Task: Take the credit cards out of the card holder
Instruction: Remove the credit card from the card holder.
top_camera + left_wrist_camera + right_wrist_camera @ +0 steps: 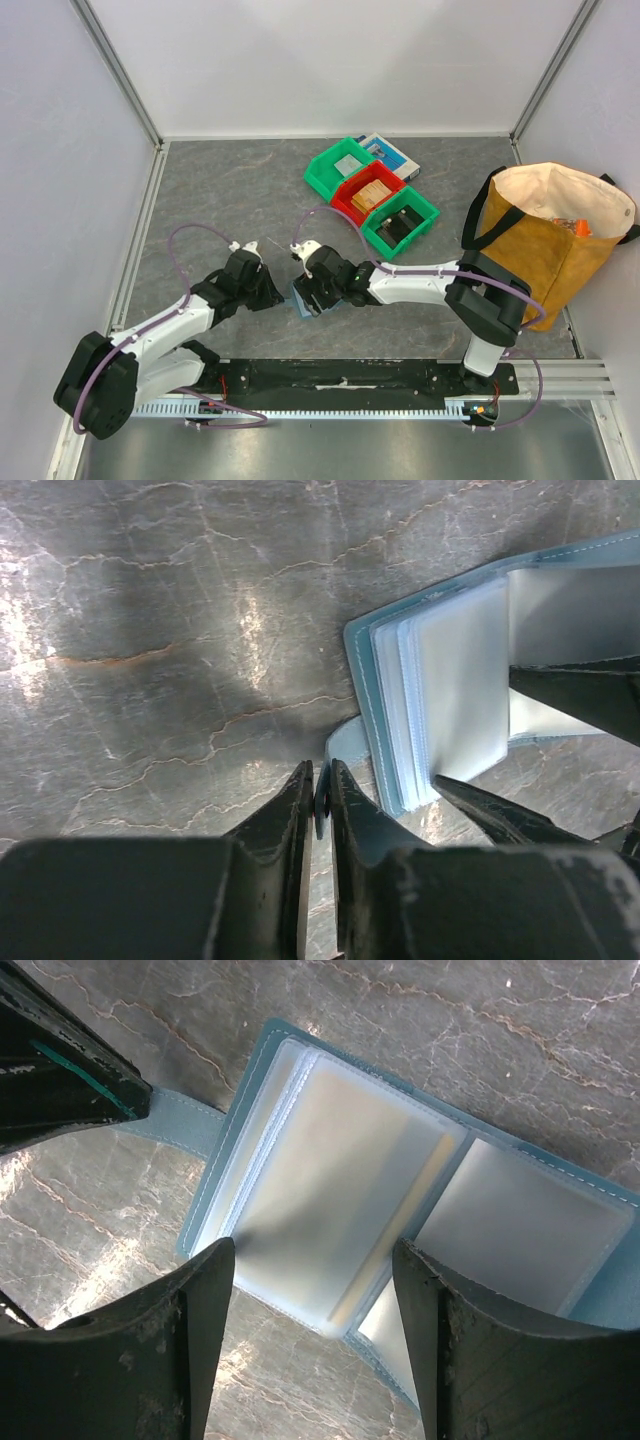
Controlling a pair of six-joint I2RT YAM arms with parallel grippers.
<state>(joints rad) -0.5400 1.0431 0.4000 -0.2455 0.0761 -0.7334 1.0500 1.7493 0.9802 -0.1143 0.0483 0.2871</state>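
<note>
Your left fingers [304, 792] are pinched shut on the strap [170, 1125] of the card holder [440, 670], probably to pin it open on the surface [150, 630], at 7 o'clock from the red bin [350, 186]. Your right fingers [316, 290] are spread wide over the clear sleeves, gripping nothing. The credit cards [335, 1175] blur behind frosted plastic, so you can't count them.

One card holder [400, 1200]; two green bins [320, 181]; one red bin [345, 196]; one flat box [396, 155]; one tan bag [530, 262]; two arms [170, 325].
</note>
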